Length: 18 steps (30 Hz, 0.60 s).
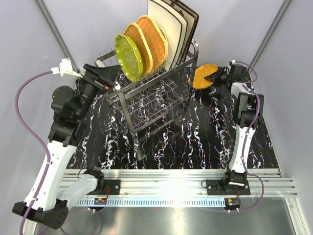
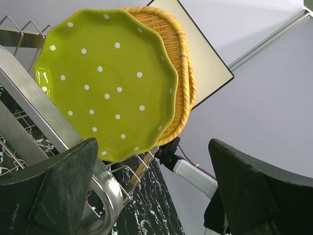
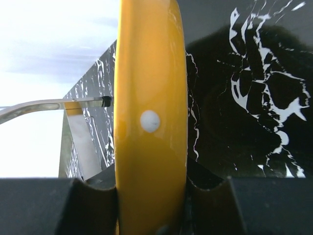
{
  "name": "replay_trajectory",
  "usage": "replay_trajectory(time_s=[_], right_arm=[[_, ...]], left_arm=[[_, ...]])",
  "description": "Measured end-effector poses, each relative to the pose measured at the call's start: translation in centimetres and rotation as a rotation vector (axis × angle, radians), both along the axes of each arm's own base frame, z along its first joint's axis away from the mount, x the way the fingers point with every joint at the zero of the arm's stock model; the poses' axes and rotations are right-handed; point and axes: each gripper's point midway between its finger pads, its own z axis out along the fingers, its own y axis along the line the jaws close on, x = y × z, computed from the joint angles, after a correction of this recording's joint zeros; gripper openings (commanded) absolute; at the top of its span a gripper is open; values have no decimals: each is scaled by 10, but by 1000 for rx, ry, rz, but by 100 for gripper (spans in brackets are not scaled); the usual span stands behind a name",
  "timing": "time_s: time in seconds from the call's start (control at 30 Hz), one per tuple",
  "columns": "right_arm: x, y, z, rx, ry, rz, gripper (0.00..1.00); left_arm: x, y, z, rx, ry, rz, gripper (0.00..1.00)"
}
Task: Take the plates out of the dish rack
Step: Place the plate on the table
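left gripper [image 2: 157, 196] has fingers apart, green plate [image 2: 105, 83] upright just ahead in the dish rack [image 2: 34, 105]; right gripper [image 3: 151, 205] pinches the orange plate [image 3: 151, 122], low over the table [image 1: 205, 142] i think.

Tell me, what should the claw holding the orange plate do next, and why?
Probably ease the orange plate down onto the dark marbled table. The right claw is shut on its rim, and the plate is already out of the dish rack, beside it over bare tabletop. Whether it already touches the table is unclear.
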Motion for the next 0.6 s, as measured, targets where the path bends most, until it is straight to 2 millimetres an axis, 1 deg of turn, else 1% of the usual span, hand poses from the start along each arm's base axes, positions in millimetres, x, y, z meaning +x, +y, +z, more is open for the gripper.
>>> replay_trajectory(time_s=[0.07, 0.2, 0.23, 0.3, 0.33, 0.47, 0.53, 0.57, 0.6], right_arm=[[0, 4, -4, 3, 4, 9, 17], [2, 7, -3, 3, -4, 17, 41], [3, 7, -2, 4, -7, 19, 52], [6, 8, 5, 6, -26, 27, 59], [7, 8, 9, 3, -42, 34, 69], [11, 8, 19, -17, -79, 49, 83], [11, 7, 19, -31, -84, 55, 88], [11, 7, 17, -40, -82, 59, 92], [10, 7, 16, -47, -77, 63, 94]], left_arm=[[0, 0, 0, -1, 1, 0, 99], [0, 0, 0, -1, 1, 0, 99], [0, 0, 0, -2, 0, 0, 99], [0, 0, 0, -2, 0, 0, 99], [0, 0, 0, -3, 1, 0, 99], [-1, 0, 1, -12, 3, -1, 99], [-3, 1, 2, -16, 2, -2, 99], [-4, 1, 3, -18, 1, -2, 99], [-6, 1, 4, -21, -2, -2, 99]])
